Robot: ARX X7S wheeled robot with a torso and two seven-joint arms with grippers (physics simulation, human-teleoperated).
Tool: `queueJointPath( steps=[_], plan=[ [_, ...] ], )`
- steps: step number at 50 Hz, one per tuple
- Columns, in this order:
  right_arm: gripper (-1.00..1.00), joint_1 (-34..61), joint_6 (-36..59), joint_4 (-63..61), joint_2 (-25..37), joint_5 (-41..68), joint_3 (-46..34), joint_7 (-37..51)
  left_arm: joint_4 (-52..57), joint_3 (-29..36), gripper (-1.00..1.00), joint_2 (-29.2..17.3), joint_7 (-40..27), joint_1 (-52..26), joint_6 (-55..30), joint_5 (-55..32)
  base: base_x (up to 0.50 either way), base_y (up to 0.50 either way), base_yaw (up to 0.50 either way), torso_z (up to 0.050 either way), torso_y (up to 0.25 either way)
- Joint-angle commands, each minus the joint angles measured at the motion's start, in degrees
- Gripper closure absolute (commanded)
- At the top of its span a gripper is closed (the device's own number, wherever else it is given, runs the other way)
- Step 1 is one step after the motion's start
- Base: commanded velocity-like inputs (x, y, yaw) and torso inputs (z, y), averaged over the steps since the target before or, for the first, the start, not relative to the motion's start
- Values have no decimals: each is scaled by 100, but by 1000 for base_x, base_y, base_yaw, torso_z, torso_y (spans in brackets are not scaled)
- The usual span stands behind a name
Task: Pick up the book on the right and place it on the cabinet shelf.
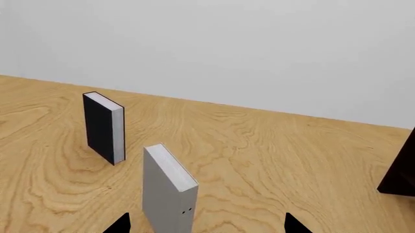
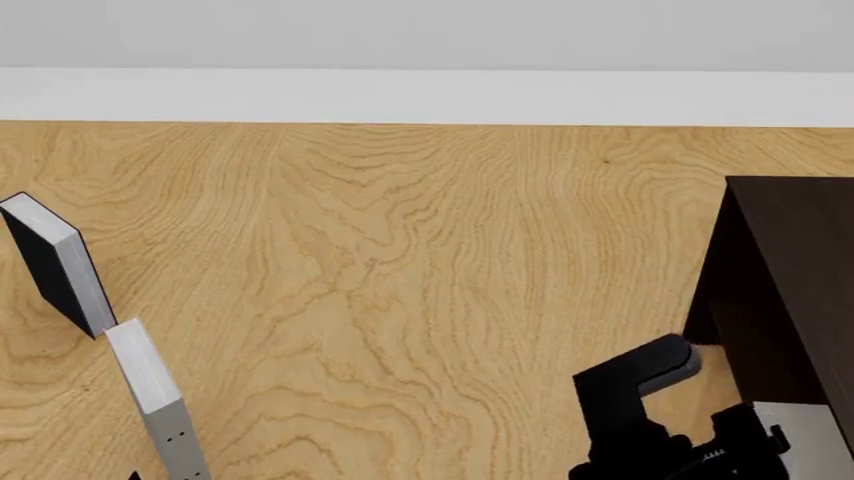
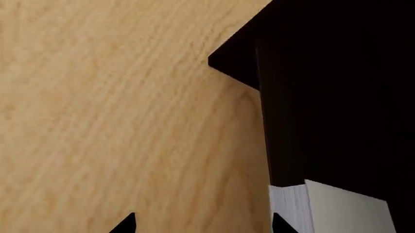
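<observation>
Okay, the book [image 3: 337, 209], pale grey with white page edges, sits inside the dark cabinet [image 2: 787, 260] at the table's [image 2: 400, 250] right side; I can't tell whether it rests flat on the shelf board. The right gripper [image 3: 202, 224] hovers just outside the cabinet front, its 2 fingertips spread wide with only bare wood between them, the book just beside one tip. The left gripper [image 1: 207, 224] is spread too, pinching nothing. A slim grey book [image 1: 167, 191] stands upright in front of it, a black book [image 1: 104, 127] upright further back, well apart from the cabinet.
</observation>
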Motion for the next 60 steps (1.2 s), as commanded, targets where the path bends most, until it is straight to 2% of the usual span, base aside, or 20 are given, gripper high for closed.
queueJointPath(
  steps=[1,15,26,43,53,60],
  plan=[
    [-100,63,148,-715,19,-153,-191,26,6,-72,-100,54,41,33,-59,19,0,0,0,0,0],
    [-100,278,344,-1464,100,-77,-190,149,-11,-53,-100,55,50,19,-55,22,0,0,0,0,0],
    [-100,497,645,-2660,572,350,126,684,-12,-63,-100,32,54,18,-33,3,0,0,0,0,0],
    [-100,873,1085,-5267,1947,1427,866,1852,14,-59,-100,12,39,15,-18,-2,0,0,0,0,0],
    [-100,1091,902,-6605,2878,2072,1430,2298,17,-65,-100,1,30,-7,-16,-27,0,0,0,0,0],
    [-100,914,402,-7213,3651,2123,1756,2192,-16,-60,-100,12,50,-12,6,-20,0,0,0,0,0]
  ],
)
